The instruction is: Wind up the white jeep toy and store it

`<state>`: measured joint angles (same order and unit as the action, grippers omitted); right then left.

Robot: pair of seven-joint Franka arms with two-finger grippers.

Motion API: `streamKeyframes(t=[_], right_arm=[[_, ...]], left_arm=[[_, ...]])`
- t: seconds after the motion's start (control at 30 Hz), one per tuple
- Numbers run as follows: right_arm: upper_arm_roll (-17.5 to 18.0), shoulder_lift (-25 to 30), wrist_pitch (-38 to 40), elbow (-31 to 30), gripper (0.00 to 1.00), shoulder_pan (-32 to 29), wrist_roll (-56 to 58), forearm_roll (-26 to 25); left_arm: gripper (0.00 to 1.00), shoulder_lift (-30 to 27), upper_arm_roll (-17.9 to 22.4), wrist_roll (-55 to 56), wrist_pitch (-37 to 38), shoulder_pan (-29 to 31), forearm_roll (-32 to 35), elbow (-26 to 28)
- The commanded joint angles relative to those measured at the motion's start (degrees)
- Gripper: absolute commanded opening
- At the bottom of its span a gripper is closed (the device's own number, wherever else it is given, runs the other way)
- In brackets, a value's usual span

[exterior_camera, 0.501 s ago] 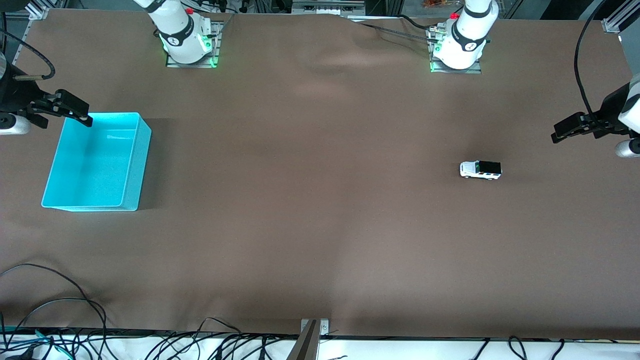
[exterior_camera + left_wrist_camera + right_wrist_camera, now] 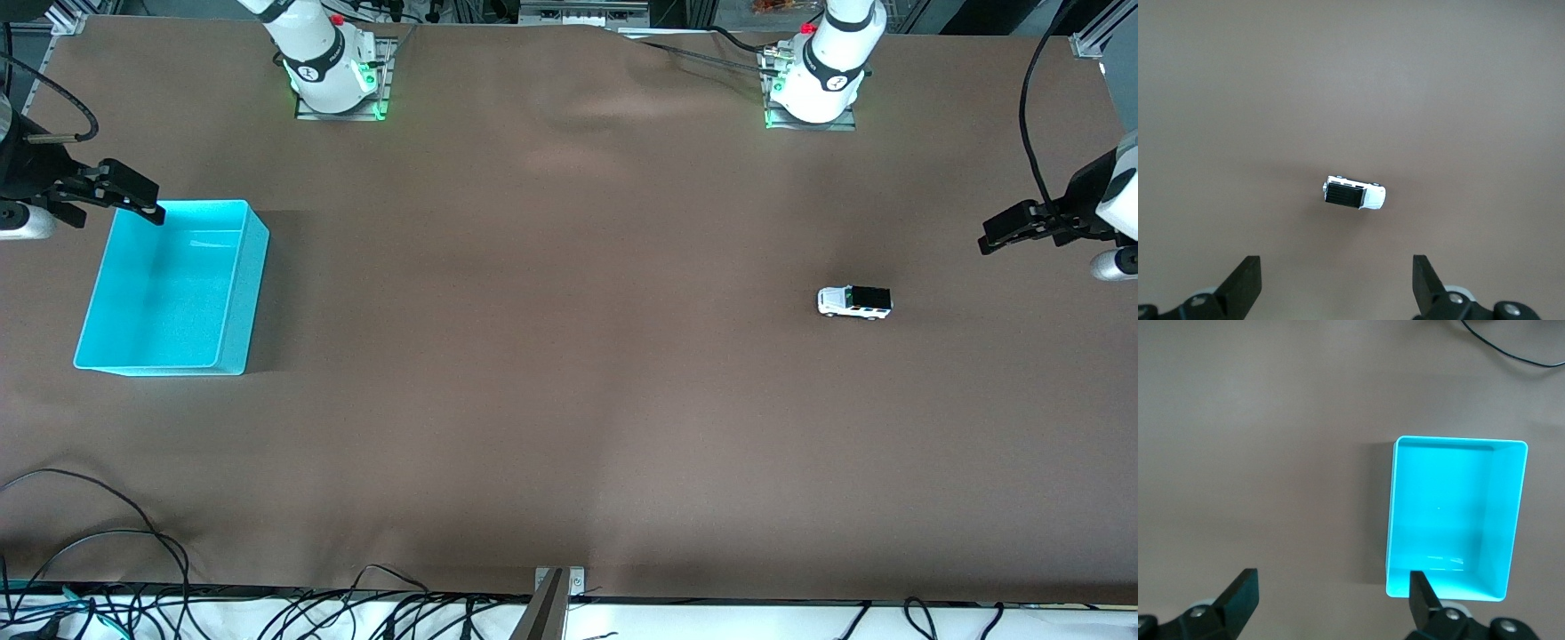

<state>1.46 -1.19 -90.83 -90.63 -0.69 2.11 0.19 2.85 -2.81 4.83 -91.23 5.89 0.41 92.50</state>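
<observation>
The white jeep toy stands on its wheels on the brown table, toward the left arm's end, black roof up. It also shows in the left wrist view, where the jeep lies apart from the fingers. My left gripper hangs open over the table at that end, past the jeep, with nothing between its fingers. The cyan bin sits at the right arm's end and holds nothing. Over the bin's corner my right gripper hovers, open and empty, with the whole bin in its wrist view.
The two arm bases stand along the table's edge farthest from the front camera. Loose black cables lie at the near edge toward the right arm's end. A metal bracket sits mid-way along the near edge.
</observation>
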Motion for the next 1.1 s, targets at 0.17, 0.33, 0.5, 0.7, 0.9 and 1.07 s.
streamKeyframes(t=[0.17, 0.33, 0.5, 0.7, 0.9, 1.07], right_arm=[[-0.1, -0.7, 0.8, 1.4, 1.0, -0.5, 0.7, 0.4], [-0.1, -0.7, 1.0, 1.4, 1.0, -0.4, 0.3, 0.4], [-0.1, -0.7, 1.0, 1.4, 1.0, -0.5, 0.4, 0.4], [-0.1, -0.7, 1.0, 1.4, 1.0, -0.5, 0.6, 0.3], [-0.1, -0.7, 1.0, 1.4, 1.0, -0.4, 0.6, 0.2], [-0.1, -0.7, 1.1, 1.4, 1.0, -0.4, 0.6, 0.2]], left_arm=[[1.0, 0.6, 0.1, -0.9, -0.2, 0.0, 0.1, -0.1], [1.0, 1.3, 0.2, -0.8, -0.3, 0.0, 0.4, -0.1], [1.0, 2.2, 0.2, -0.6, -0.2, 0.0, 0.4, -0.1], [1.0, 2.8, 0.4, 0.6, -0.1, 0.8, 0.2, 0.0], [1.0, 3.7, 0.3, 10.2, 0.1, 1.0, 0.2, 0.8], [1.0, 5.0, 0.3, 19.9, 0.4, 0.8, 0.2, 0.9]])
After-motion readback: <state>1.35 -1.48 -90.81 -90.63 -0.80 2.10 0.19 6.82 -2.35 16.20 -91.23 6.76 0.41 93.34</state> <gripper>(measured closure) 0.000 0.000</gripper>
